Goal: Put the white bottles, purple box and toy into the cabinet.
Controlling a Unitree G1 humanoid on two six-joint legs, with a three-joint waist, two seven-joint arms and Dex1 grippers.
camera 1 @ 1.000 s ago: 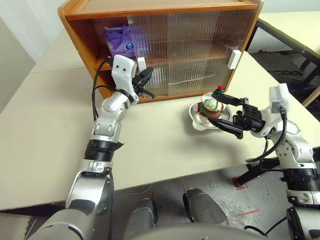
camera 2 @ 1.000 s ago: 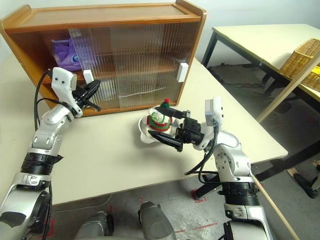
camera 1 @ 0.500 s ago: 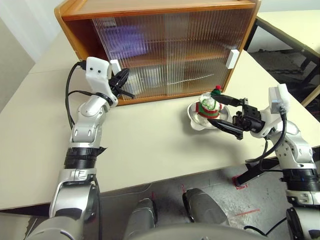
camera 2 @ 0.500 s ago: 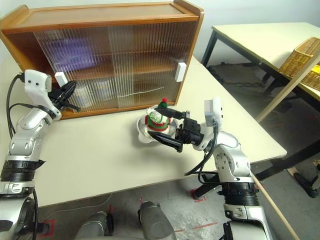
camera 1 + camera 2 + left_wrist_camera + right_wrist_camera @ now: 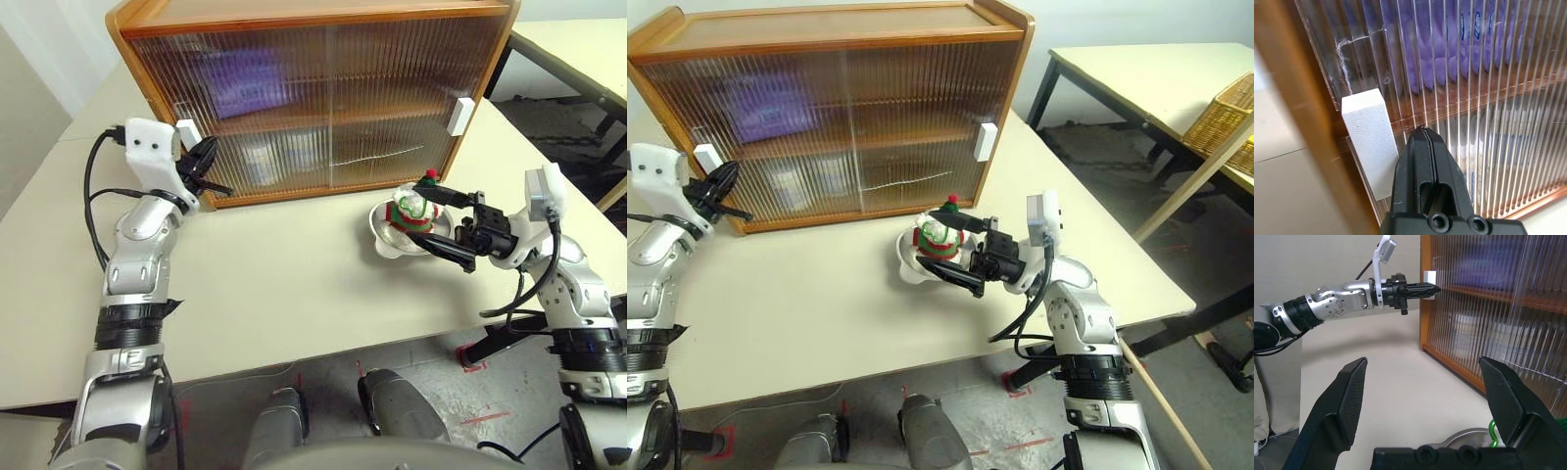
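The cabinet (image 5: 323, 98) fills the upper centre of the left eye view, standing on the pale tabletop (image 5: 294, 274), both ribbed sliding doors drawn across its front. Behind the translucent panels the purple box (image 5: 243, 80) shows as a lilac blur on the upper shelf, at the upper left of the frame. A pale, blue-printed shape on the lower shelf beneath it may be the white bottles (image 5: 263, 155), though the ribbing blurs it too much to be sure.

At the cabinet's left edge, the left gripper (image 5: 205, 164) is closed to a narrow point, holding nothing, its tips just beside the white handle (image 5: 1367, 137) of the left door. The second handle (image 5: 458, 115) sits at the cabinet's right side.

The toy (image 5: 412, 206), with its green hat and red bobble, stands in a shallow metal bowl (image 5: 394, 238) on the tabletop at centre right, in front of the cabinet. The right gripper (image 5: 451, 225) is spread wide and level just beside the bowl, one finger near the toy's hat and the other by the bowl's rim, gripping nothing.
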